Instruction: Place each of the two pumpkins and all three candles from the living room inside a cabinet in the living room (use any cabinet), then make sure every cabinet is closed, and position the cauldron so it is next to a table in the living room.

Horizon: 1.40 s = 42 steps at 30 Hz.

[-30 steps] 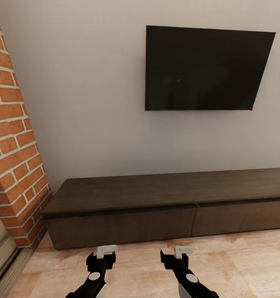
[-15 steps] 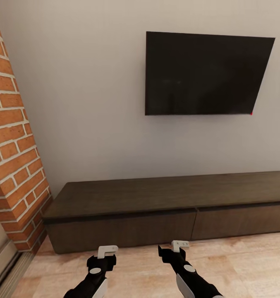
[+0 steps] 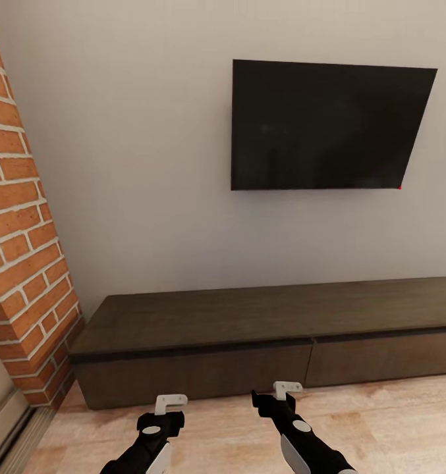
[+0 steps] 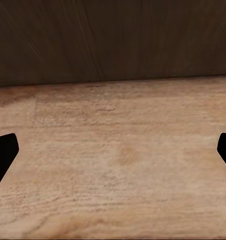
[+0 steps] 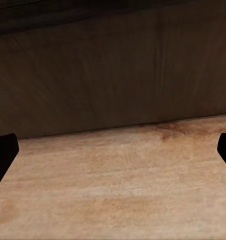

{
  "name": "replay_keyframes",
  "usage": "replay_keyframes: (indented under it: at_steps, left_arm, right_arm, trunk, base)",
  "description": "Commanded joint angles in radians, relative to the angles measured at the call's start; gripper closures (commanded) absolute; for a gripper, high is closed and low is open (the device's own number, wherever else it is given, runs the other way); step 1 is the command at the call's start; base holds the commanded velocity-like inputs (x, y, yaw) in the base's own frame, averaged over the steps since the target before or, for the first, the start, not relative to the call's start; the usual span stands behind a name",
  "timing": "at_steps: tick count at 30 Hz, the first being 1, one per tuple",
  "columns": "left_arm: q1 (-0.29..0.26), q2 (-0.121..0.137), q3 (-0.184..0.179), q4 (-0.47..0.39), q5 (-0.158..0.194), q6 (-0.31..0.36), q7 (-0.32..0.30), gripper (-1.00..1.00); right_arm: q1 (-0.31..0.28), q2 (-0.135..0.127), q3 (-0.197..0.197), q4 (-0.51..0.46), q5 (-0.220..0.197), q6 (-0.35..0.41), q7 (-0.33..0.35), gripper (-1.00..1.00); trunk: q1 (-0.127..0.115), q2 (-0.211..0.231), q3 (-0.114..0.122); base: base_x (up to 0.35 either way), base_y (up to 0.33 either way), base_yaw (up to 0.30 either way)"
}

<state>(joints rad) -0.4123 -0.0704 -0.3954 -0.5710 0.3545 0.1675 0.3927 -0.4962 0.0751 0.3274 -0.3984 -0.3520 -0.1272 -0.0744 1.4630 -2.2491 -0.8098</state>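
Both grippers faced the closed cabinet (image 3: 249, 342).
Left gripper (image 3: 170, 400) and right gripper (image 3: 287, 390) hung over the plank floor (image 3: 394, 421), fingers spread, empty.

Closed cabinet (image 3: 249, 355) front blocks ahead; bare floor (image 3: 381, 421) below passable.

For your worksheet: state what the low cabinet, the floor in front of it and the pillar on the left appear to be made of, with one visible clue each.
Cabinet: apparently dark brown wood or veneer, matte, with faint grain on its top and fronts.
Floor: light wood planks, judging by the grain and board lines.
Pillar: red brick with pale mortar joints, though it may be only a facing.
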Motion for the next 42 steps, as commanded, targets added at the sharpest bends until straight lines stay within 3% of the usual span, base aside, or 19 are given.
replay_keyframes:
  at_steps: [1,9,24,42]
  left_arm:
    - [-0.001,0.001,-0.007,-0.002,0.011,0.011,0.008,-1.0]
    - [-0.002,-0.003,-0.008,-0.005,0.016,0.083,-0.001,-1.0]
    - [-0.002,-0.006,-0.009,-0.006,0.017,0.093,-0.002,-1.0]
    - [-0.003,-0.008,-0.01,-0.005,0.017,0.093,-0.002,-1.0]
  right_arm:
    - [-0.001,-0.001,0.008,0.0,-0.009,-0.004,-0.007,-1.0]
    - [-0.001,-0.001,0.01,0.0,-0.007,-0.006,-0.007,-1.0]
    - [-0.001,0.0,0.007,0.002,-0.013,-0.006,-0.007,-1.0]
    - [-0.001,-0.001,0.005,0.007,-0.015,-0.006,-0.007,-1.0]
  trunk:
    - [-0.004,0.007,0.002]
    - [-0.035,0.063,0.027]
    - [-0.092,0.168,0.074]
    - [-0.161,0.294,0.131]
  base:
    - [0.0,0.0,0.0]
    - [0.0,0.0,0.0]
    - [-0.133,0.0,0.008]
    - [-0.019,0.0,0.255]
